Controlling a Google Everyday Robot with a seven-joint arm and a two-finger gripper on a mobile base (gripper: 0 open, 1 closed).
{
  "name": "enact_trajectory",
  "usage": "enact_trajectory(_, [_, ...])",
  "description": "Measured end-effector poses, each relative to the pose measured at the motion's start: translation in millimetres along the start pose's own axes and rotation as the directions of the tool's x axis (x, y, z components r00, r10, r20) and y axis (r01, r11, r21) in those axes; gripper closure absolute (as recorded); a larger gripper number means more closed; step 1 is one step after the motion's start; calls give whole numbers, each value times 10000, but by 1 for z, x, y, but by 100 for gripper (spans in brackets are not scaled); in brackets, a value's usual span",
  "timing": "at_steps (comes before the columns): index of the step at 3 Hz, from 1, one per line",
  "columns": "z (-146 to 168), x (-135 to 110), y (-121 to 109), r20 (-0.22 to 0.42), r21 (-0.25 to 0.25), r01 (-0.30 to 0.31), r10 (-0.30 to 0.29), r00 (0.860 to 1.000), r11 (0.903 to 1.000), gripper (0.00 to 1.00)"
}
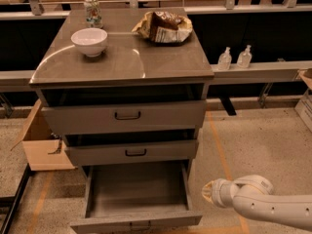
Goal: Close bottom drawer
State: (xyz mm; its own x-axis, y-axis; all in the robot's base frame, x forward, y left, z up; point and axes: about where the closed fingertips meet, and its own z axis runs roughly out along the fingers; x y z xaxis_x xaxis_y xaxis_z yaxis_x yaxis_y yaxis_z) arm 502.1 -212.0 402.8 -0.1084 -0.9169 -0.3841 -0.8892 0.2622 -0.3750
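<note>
Speckled flooring with orange tape lines surrounds a grey table (122, 65) with three drawers, and a long shelf runs behind it. At far left an open cardboard box (41, 143) sits on the floor against the table's side. On top, from the left, stand a white bowl (90, 41), a can (91, 11) behind it, and a crumpled snack bag (163, 27). Two small bottles (234, 57) rest on the shelf further right. The bottom drawer (136, 222) is pulled well out at floor level, its shallow tray empty and its front panel nearest the camera. The claw (211, 192) hangs low, just beside the drawer's right front corner, and whether it is apart or together cannot be told. Since it sits to the side and not before the panel, a push from there would likely catch the corner or side wall, skewing the drawer so it jams, or slip past it altogether.
</note>
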Motion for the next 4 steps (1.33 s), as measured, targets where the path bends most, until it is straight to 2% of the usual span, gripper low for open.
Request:
enact_trajectory(1, [42,26,9,347,115,31,-35,9994,9999,100])
enact_trajectory(2, [80,47,32,503,-24,-98,99,9987,9999,100])
enact_trajectory(3, [108,64,52,547,-61,-186,189,9983,9998,100])
enact_trajectory(4, [128,69,65,573,-60,-201,204,9981,9998,100])
